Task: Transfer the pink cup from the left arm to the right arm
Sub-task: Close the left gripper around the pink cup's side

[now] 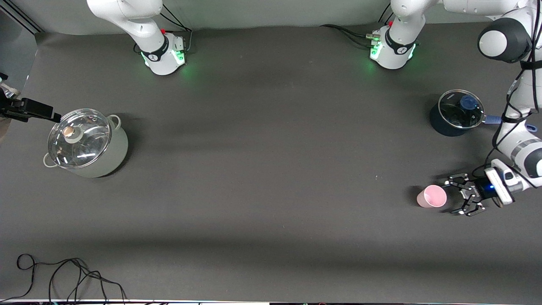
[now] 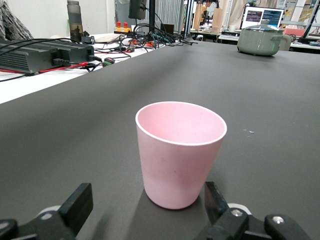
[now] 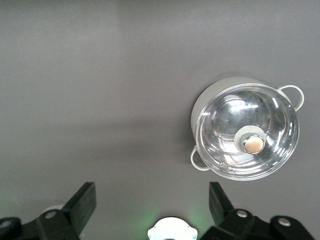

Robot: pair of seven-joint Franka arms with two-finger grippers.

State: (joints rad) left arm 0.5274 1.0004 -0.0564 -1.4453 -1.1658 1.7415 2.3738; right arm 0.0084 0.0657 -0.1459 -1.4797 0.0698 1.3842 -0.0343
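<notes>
Pink cup (image 1: 432,196) upright near the table's (image 1: 271,169) left-arm end, left gripper (image 1: 458,195) spread wide just beside it, gripping nothing.
Left wrist view: smooth tapered plastic, black fingers (image 2: 75,205) flanking its base, apart from it. Right wrist view: right gripper (image 3: 152,202) wide open and empty, waiting above a glass-lidded grey pot (image 3: 245,130) with loop handles.

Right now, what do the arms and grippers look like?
Both arms are glossy white with black joint bands; green lights glow at their bases. The left gripper is black, with open-linkage fingers, black cables and a blue light. The right gripper shows matching black fingers.
</notes>
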